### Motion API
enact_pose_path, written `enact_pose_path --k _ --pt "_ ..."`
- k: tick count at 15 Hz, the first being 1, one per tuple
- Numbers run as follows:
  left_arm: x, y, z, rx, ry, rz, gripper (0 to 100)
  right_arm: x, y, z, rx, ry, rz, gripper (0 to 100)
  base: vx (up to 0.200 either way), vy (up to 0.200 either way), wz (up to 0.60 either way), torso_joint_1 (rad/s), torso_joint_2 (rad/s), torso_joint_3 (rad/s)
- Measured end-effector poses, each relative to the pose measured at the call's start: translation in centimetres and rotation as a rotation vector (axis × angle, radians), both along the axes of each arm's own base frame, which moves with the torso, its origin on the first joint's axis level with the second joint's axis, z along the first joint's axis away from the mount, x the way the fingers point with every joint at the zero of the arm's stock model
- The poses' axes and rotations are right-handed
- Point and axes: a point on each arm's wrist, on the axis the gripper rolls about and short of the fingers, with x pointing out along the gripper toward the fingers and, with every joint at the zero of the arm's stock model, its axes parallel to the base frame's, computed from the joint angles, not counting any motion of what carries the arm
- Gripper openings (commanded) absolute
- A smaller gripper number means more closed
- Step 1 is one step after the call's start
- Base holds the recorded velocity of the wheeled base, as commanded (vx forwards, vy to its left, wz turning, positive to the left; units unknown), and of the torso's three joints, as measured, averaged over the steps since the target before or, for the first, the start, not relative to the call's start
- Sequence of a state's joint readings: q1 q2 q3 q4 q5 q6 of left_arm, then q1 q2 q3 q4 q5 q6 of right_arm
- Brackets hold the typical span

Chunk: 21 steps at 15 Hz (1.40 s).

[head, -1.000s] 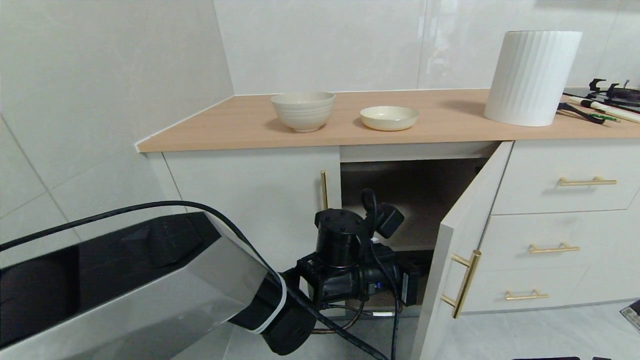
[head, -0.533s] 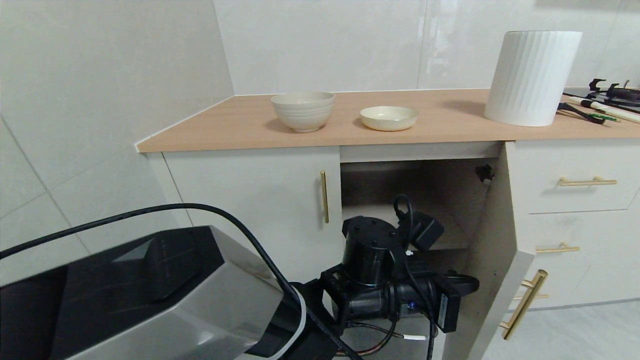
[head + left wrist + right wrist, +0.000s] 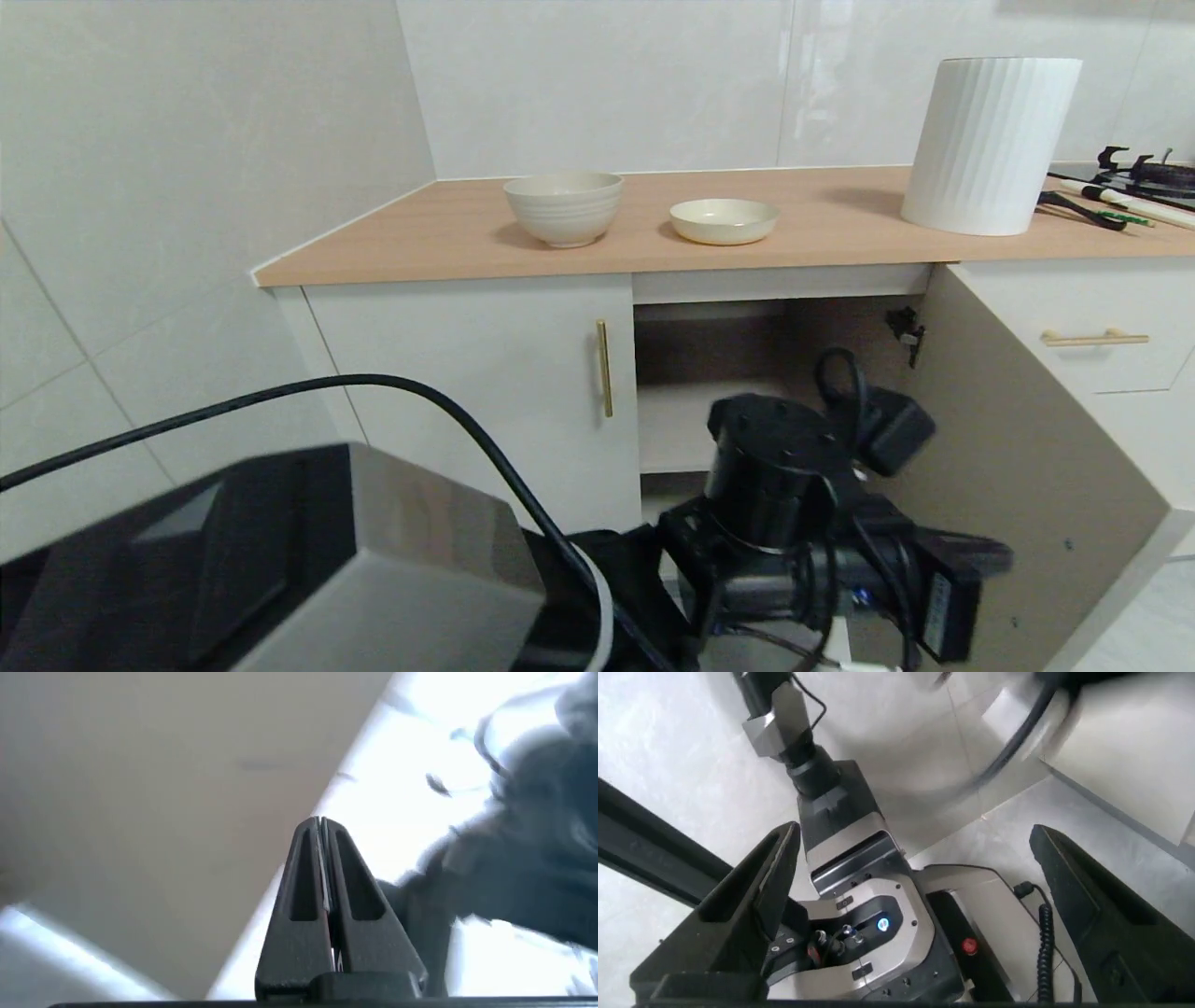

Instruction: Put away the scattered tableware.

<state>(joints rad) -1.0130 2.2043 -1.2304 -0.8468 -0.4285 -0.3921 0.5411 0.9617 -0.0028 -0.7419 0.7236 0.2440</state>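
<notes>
- my left gripper [image 3: 320, 831]: jaws pinched fully together, nothing between them. a plain beige surface sits right past the tips, can't tell if they touch it
- my right gripper [image 3: 915, 835]: jaws spread wide, holding nothing, pointing nearly level, a pale tiled floor [image 3: 673, 756] in its view
- my left arm [image 3: 794, 504] is down low in front of the open cupboard, under the desk [image 3: 840, 219]
- the tableware is up on the wooden desk: a ribbed cream bowl [image 3: 564, 207] towards the corner by the wall, and a shallow cream dish [image 3: 724, 220] near it on the right, the two apart and both upright
- further right on the desk is a tall white ribbed canister [image 3: 990, 145], and past that some utensils [image 3: 1106, 201] at the edge of the head view
- the right cupboard door [image 3: 1027, 439] hangs wide open, beige inner face showing, a hinge at its top corner
- inside there's a pale shelf [image 3: 677, 420]
- the left cupboard door [image 3: 467, 383] is closed, its gold bar handle [image 3: 604, 368] vertical
- one drawer with a gold handle [image 3: 1094, 337] peeks out beyond the open door
</notes>
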Motion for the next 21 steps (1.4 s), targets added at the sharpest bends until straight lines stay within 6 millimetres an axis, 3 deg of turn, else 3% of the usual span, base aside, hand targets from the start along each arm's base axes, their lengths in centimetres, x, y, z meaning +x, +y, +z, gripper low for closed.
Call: enact_pose_path --k 3,5,7,9,11,12,14,16,18,21 --pt "3.2 4.9 1.5 -0.013 0.013 0.141 0 0.2 0.1 0.1 -0.007 0.011 -0.005 100 0.000 0.000 0.00 0.000 0.00 0.000" --pt "6.2 11.4 2.7 -0.011 0.001 0.313 0 1.3 0.7 0.9 -0.018 0.016 -0.031 100 0.000 0.000 0.00 0.000 0.00 0.000" --pt "7.7 18.2 3.5 0.016 -0.034 0.486 0 2.7 1.5 1.9 -0.030 0.025 -0.041 100 0.000 0.000 0.00 0.000 0.00 0.000" --pt "6.8 24.5 3.7 0.072 -0.070 0.637 0 5.3 3.0 3.4 -0.045 0.031 -0.048 100 0.000 0.000 0.00 0.000 0.00 0.000" --pt "4.6 28.5 4.4 0.093 -0.102 0.737 0 8.9 4.1 4.9 -0.060 0.012 -0.091 100 0.000 0.000 0.00 0.000 0.00 0.000" --pt "3.7 29.7 4.8 0.093 -0.116 0.770 100 10.5 4.2 5.3 -0.065 0.010 -0.122 100 0.000 0.000 0.00 0.000 0.00 0.000" --pt "1.9 31.3 5.4 0.110 -0.125 0.809 100 14.0 4.5 6.0 -0.094 0.059 -0.178 100 0.000 0.000 0.00 0.000 0.00 0.000" --pt "0.6 31.9 6.3 0.113 -0.129 0.817 100 15.8 4.5 5.6 -0.180 0.223 -0.207 100 0.000 0.000 0.00 0.000 0.00 0.000" --pt "-0.5 32.3 7.6 0.116 -0.123 0.819 100 16.5 4.6 6.0 -0.240 0.239 -0.303 100 0.000 0.000 0.00 0.000 0.00 0.000" --pt "-2.8 32.8 9.3 0.194 -0.010 0.808 100 15.2 4.3 7.2 -0.305 0.223 -0.412 100 0.000 0.000 0.00 0.000 0.00 0.000"
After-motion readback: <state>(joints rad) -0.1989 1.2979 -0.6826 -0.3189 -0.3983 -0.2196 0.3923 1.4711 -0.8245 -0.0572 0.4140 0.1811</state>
